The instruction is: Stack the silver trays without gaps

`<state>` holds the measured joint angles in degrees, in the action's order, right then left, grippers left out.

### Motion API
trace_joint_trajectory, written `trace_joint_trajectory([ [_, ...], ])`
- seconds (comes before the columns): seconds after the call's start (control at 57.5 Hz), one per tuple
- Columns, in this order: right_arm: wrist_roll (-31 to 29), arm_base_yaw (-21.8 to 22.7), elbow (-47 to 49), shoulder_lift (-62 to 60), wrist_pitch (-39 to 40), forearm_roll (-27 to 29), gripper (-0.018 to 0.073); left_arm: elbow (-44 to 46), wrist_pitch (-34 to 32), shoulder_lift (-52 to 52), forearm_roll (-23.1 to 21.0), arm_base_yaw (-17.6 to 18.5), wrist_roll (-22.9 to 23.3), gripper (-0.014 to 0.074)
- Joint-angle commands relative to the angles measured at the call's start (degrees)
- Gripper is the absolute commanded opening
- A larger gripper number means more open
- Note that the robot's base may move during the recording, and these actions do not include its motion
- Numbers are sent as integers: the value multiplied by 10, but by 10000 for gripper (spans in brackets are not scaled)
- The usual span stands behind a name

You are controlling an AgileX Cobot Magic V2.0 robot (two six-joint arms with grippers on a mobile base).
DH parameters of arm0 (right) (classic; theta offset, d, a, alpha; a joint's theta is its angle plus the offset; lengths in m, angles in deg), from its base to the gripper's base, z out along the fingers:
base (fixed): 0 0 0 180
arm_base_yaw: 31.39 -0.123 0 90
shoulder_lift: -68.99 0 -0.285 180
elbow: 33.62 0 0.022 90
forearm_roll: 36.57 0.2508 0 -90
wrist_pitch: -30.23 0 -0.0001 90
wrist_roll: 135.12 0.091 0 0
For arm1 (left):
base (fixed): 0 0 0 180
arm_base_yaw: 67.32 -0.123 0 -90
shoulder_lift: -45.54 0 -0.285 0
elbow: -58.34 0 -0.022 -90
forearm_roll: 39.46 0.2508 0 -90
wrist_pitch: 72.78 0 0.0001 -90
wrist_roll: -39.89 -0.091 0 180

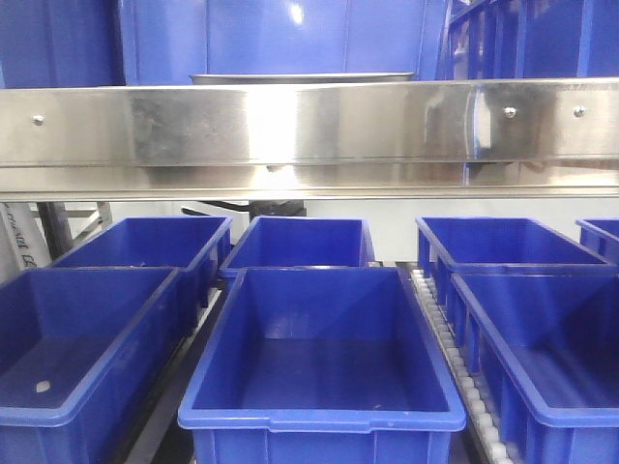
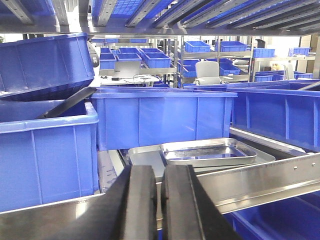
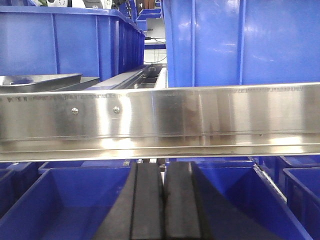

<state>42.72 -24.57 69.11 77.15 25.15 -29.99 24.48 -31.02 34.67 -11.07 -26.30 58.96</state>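
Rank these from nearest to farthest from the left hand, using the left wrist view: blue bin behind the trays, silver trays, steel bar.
1. Steel bar, directly ahead of the left hand.
2. Silver trays, beyond it, right of centre.
3. Blue bin, behind them.

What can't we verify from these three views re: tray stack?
- Front view: silver trays show only as a rim sliver; the steel bar hides the rest.
- Left wrist view: upper tray sits skewed on lower tray; the bar covers the near edge, so any gap is unclear.
- Right wrist view: tray cut by left edge.
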Motion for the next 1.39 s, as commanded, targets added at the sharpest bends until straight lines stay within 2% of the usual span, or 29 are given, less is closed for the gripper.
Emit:
trace_joint_trajectory([
  [0.0, 0, 0, 1, -4, 8, 1, -74, 0, -7, 4, 3, 3, 0, 22],
  [0.365, 0, 0, 1, -4, 8, 1, -74, 0, -7, 4, 3, 2, 0, 22],
  [0.452, 0, 0, 1, -4, 8, 1, -74, 0, -9, 5, -5, -14, 0, 22],
  [0.522, 0, 0, 1, -4, 8, 1, -74, -4, -12, 5, -44, -45, 0, 22],
  [0.591, 0, 0, 1, -4, 8, 1, -74, -17, -29, 5, -48, -87, 0, 13],
  [0.661, 0, 0, 1, -4, 8, 1, -74, -39, -59, 5, -60, -138, 0, 13],
  [0.765, 0, 0, 1, -4, 8, 1, -74, -100, -134, 5, -112, -231, -6, 13],
  [0.8, 0, 0, 1, -4, 8, 1, -74, -121, -159, 5, -146, -256, -24, 14],
  [0.922, 0, 0, 1, -4, 8, 1, -74, -201, -237, 6, -318, -329, -153, 14],
  [0.957, 0, 0, 1, -4, 8, 1, -74, -220, -250, 6, -342, -342, -177, 14],
  [1.009, 0, 0, 1, -4, 8, 1, -74, -243, -260, 6, -346, -355, -181, 14],
  [1.079, 0, 0, 1, -4, 8, 1, -74, -270, -270, 6, -328, -358, -181, 14],
  [1.218, 0, 0, 1, -4, 8, 1, -74, -313, -291, 13, -290, -343, -182, 14],
  [1.374, 0, 0, 1, -4, 8, 1, -74, -364, -331, 31, -289, -328, -182, 14],
])
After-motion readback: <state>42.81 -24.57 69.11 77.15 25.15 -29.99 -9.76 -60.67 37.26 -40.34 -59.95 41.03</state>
